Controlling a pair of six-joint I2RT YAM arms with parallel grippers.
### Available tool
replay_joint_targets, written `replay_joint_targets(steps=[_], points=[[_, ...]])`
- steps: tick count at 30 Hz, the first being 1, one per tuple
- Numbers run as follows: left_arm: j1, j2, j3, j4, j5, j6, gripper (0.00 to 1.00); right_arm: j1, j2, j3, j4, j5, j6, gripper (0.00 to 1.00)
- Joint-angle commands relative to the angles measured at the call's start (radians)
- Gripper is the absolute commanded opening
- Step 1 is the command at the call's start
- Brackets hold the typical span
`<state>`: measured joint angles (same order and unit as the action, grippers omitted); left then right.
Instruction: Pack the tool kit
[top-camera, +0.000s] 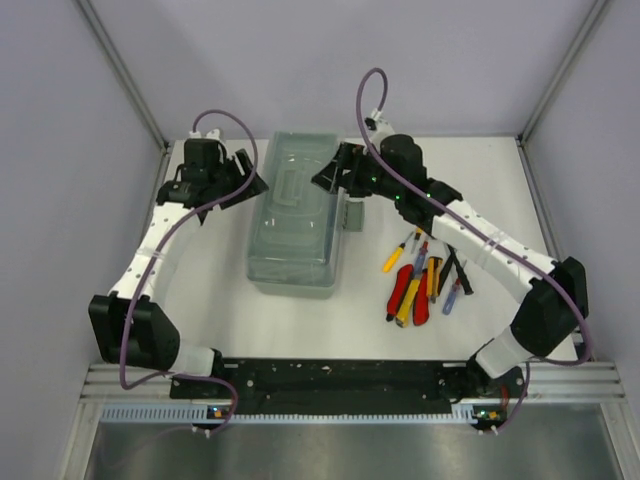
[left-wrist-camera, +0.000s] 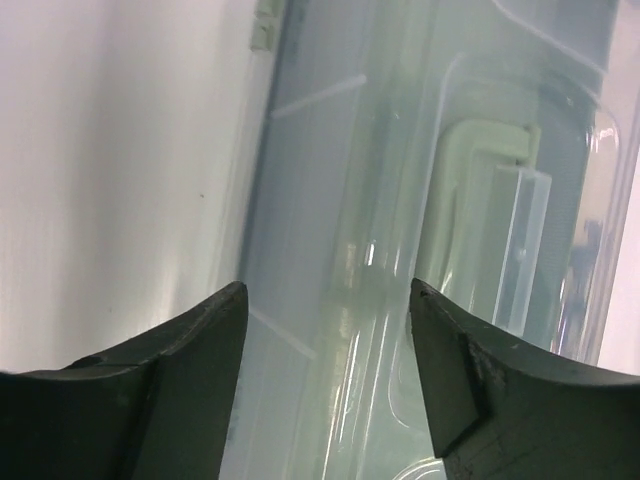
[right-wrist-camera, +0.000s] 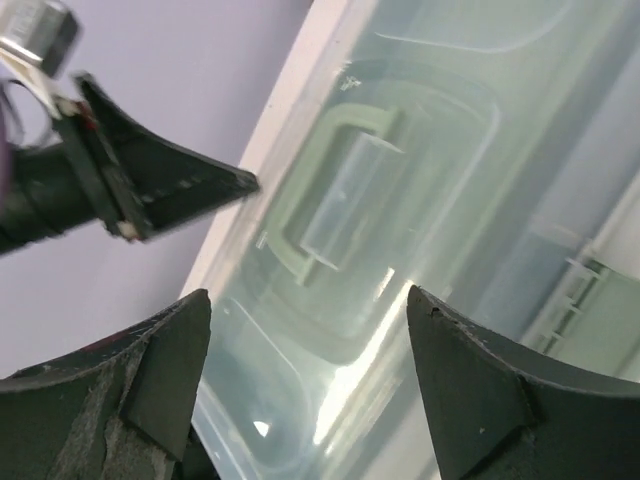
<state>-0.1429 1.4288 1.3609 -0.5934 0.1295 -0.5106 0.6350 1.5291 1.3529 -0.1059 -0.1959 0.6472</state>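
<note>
Both grippers are spread wide, nothing between the jaws: left gripper (top-camera: 246, 178) hangs at the far-left edge of the clear rectangular plastic tool case (top-camera: 295, 235), right gripper (top-camera: 326, 178) at its far-right edge, pointing at each other across the lid. Case sits mid-table, lid down. Grey latch (top-camera: 353, 214) on its right side, can't tell if it's clipped. Loose tools lie just right of the case in an overlapping pile: red-handled pliers (top-camera: 406, 293), yellow-handled screwdriver (top-camera: 395, 257), small bluish-handled driver (top-camera: 454, 298). My read: the case is light, thin-walled and glossy, so the walls will flex and pads will slip on flat faces. Don't pinch the lid panel. Best hold looks like the moulded carry handle (right-wrist-camera: 340, 195) recessed in the lid, or the lid rim by the latch. One arm should steady the base while the other lifts, else the whole box probably tips. Tools are stiff and heavier, and the handles should grip better than bare steel shafts. Take the pliers across both handles. Thin drivers lie close together, so there's a risk of dragging a neighbour.
</note>
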Motion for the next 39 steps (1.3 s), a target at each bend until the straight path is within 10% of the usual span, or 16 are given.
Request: replay_joint_targets(steps=[1, 8, 16, 29, 39], points=[[-0.001, -0.002, -0.08, 0.133, 0.223, 0.023, 0.63, 0.071, 0.08, 0.152, -0.155, 0.098, -0.032, 0.74], [-0.003, -0.005, -0.128, 0.161, 0.311, 0.053, 0.45, 0.149, 0.21, 0.353, -0.293, 0.171, 0.0, 0.49], [-0.007, -0.004, -0.18, 0.222, 0.458, 0.024, 0.3, 0.193, 0.316, 0.443, -0.325, 0.23, 0.077, 0.43], [-0.007, -0.018, -0.175, 0.181, 0.404, 0.023, 0.38, 0.196, 0.463, 0.597, -0.382, 0.371, 0.152, 0.44], [-0.007, -0.016, -0.171, 0.188, 0.424, 0.024, 0.38, 0.177, 0.507, 0.597, -0.341, 0.15, 0.284, 0.45]])
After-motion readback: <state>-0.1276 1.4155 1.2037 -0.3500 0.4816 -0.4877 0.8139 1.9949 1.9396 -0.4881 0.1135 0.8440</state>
